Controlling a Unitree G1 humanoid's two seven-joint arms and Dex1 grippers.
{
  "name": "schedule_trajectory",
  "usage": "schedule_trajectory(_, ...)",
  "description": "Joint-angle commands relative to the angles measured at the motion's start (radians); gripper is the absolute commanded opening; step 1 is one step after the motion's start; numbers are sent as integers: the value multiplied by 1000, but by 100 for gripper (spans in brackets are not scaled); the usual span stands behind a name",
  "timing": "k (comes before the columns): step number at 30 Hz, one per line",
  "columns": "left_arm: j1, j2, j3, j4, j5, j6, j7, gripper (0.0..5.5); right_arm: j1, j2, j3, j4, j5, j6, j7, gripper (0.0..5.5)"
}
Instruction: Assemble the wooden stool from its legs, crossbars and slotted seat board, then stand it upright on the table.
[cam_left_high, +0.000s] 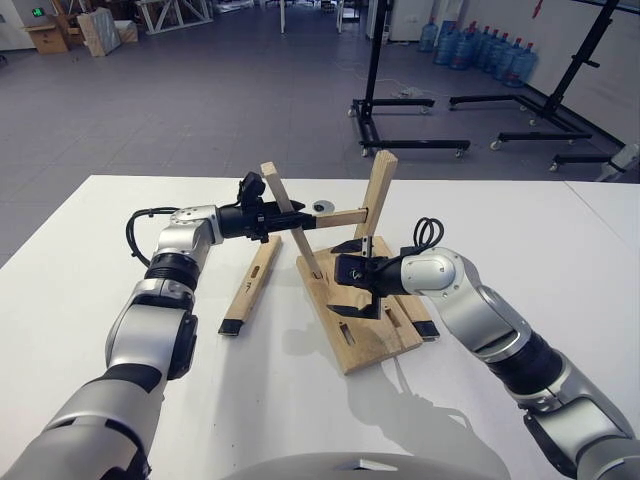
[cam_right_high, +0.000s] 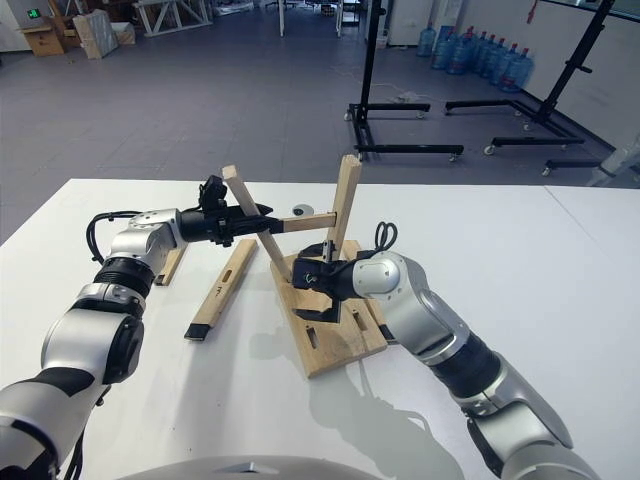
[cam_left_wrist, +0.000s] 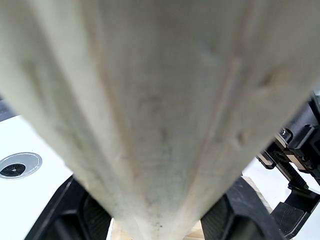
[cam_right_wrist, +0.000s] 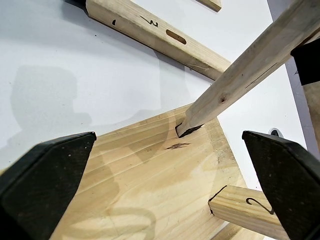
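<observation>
Pale wooden seat board (cam_left_high: 370, 342) lies flat near the middle of a white table (cam_left_high: 560, 230). Small pencilled marks show on the wood near the slots, too slight to read surely. The left gripper (cam_left_high: 268, 222) is pinched on a tilted leg (cam_left_high: 290, 225), its black pads pressed against both sides of the wood just by the crossbar (cam_left_high: 338, 217). That leg's foot sits in a slot of the board; the crossbar joins it to a second leg (cam_left_high: 378, 190) standing nearly upright at the board's far edge. The right gripper (cam_left_high: 358, 280) hangs just above the board with fingers spread wide, holding nothing. A loose leg (cam_left_high: 250, 285), slotted and black-capped, lies beside the board on the robot's left
</observation>
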Motion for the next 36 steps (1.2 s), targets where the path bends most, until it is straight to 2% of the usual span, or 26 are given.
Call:
schedule_trajectory(1, 7, -1, -30, 36, 61, 43, 20, 202, -17, 7, 6, 0, -3, 11, -5, 540)
schedule_trajectory(8, 1, -7, -97, 32, 122, 43, 2, 202, -18, 11, 7, 1, -4, 12, -7, 540)
schedule_trajectory(22, -39, -4, -138, 57, 141, 130, -9, 202, -40, 9, -15, 16, -9, -2, -13, 540)
schedule_trajectory(26, -31, -3, -142, 57, 143, 130, -13, 202, -173, 3, -131, 63, 19, -31, -33, 540)
schedule_trajectory(30, -34, -4, -144, 62, 144, 135, -13, 202, -348, 100, -249, 173, 32, -50, -173, 540)
schedule_trajectory(36, -38, -12, -148, 63, 145, 136, -4, 202, -394, 140, -205, 274, -49, -142, -297, 540)
